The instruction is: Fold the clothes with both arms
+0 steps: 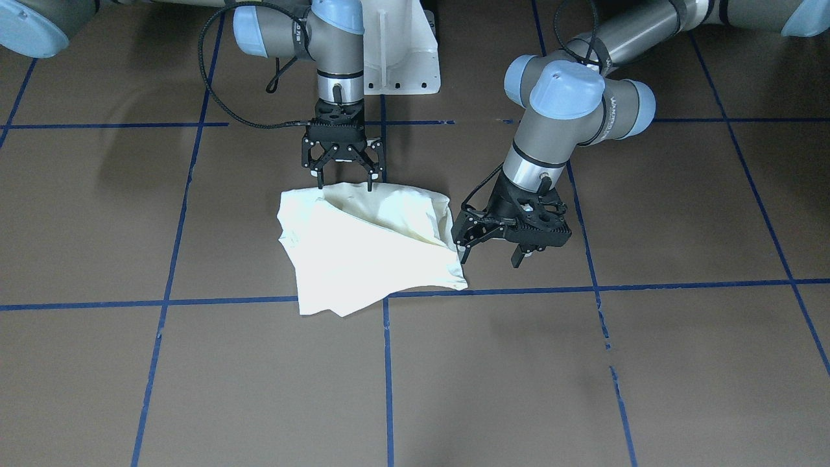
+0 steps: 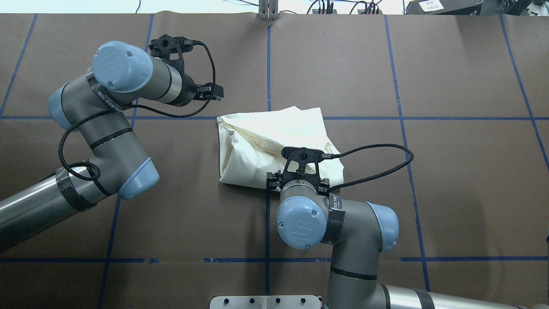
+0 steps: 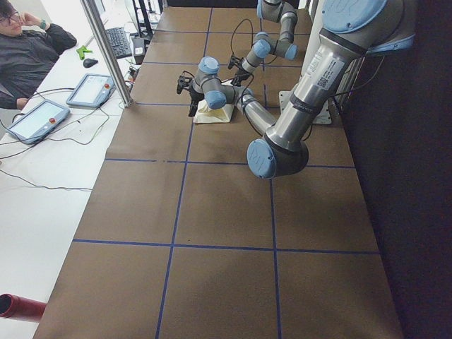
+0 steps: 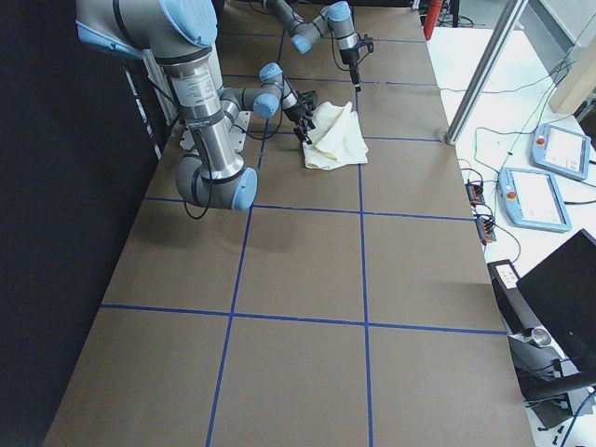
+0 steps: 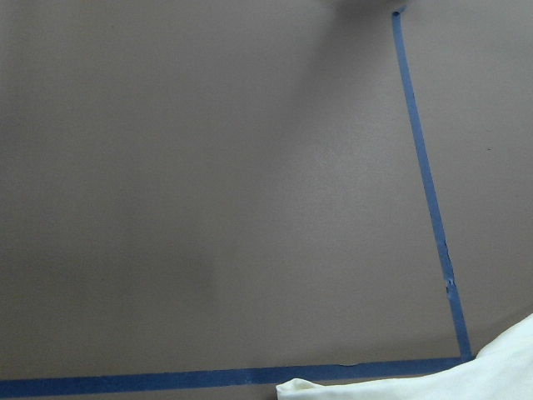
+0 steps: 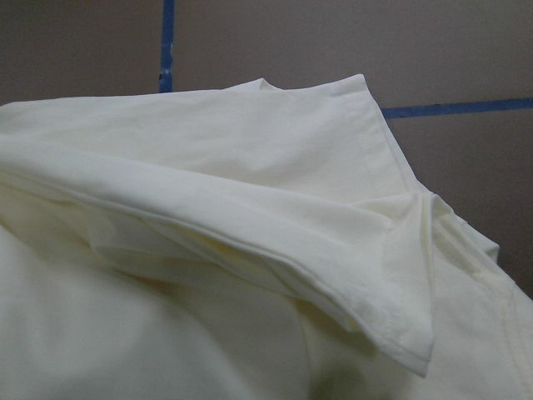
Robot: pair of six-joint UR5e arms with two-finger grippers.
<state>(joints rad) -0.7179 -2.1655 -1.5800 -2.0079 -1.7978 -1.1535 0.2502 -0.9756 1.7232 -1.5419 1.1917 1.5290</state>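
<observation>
T-shirt (image 1: 363, 253) mostly folded, compact bundle, edges skewed. Right gripper (image 1: 345, 185) jaws wide at its edge, left gripper (image 1: 491, 253) wide beside it, both empty. Squaring-up probably remains.

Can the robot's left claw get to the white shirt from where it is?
Probably yes. The left claw is open and sits right next to one edge of the shirt, and nothing lies between them. The right claw is at another edge, out of its way.

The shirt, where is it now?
In the front-facing view the shirt lies crumpled centrally on the table, the right gripper at its top edge, the left gripper at its right edge.
</observation>
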